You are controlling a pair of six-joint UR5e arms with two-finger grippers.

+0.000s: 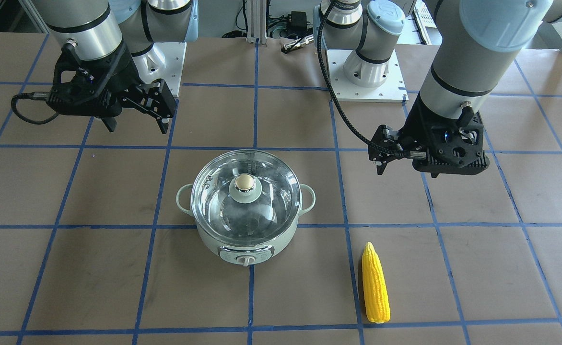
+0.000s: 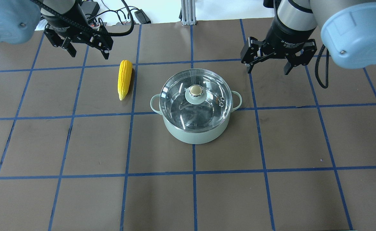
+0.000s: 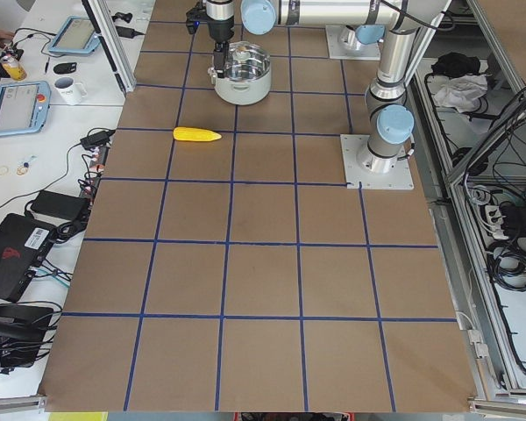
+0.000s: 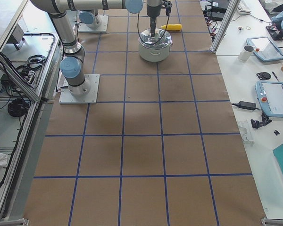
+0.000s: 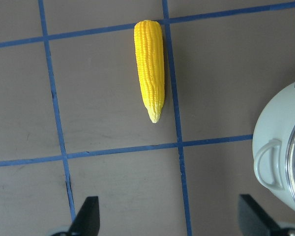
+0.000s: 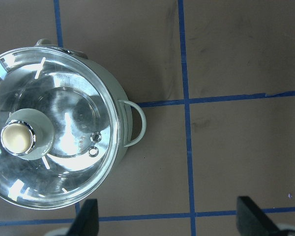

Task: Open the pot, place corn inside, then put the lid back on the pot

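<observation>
**Overhead view, with clock directions read in that view.** The pot [image 2: 196, 128] stood near the middle of the bench [image 2: 79, 199], its loop handles at 9 and 3 o'clock. The lid [image 2: 178, 102] was seated level on its rim. The corn [image 2: 124, 79] lay flat on the bench between 9 and 10 o'clock from the pot, well apart from it.

**Claws.** The left claw [image 2: 89, 54] hung above the bench at about 10 o'clock from the corn, with its jaws spread and nothing between them. The right claw [image 2: 267, 70] hung at about 2 o'clock from the pot, likewise spread and empty. Neither touched anything.

**Orientation.** The corn's long axis ran along the 12–6 line. Its tapered tip pointed to 6 o'clock, toward the robot, and its blunt end to 12.

**Handling (judged).**
- **Lid:** It was probably stiff, smooth and breakable, and its thin metal rim offered a poor hold. The beige knob [image 2: 195, 90] at its centre was the natural place to pinch, and it called for a straight vertical lift.
- **Corn:** It looked light and firm, and the bumpy kernels should have given friction. Being round, it could roll if nudged from one side. The best hold was at mid-length, where it was thickest, with the jaws closing along the 9–3 line across the long axis.
</observation>
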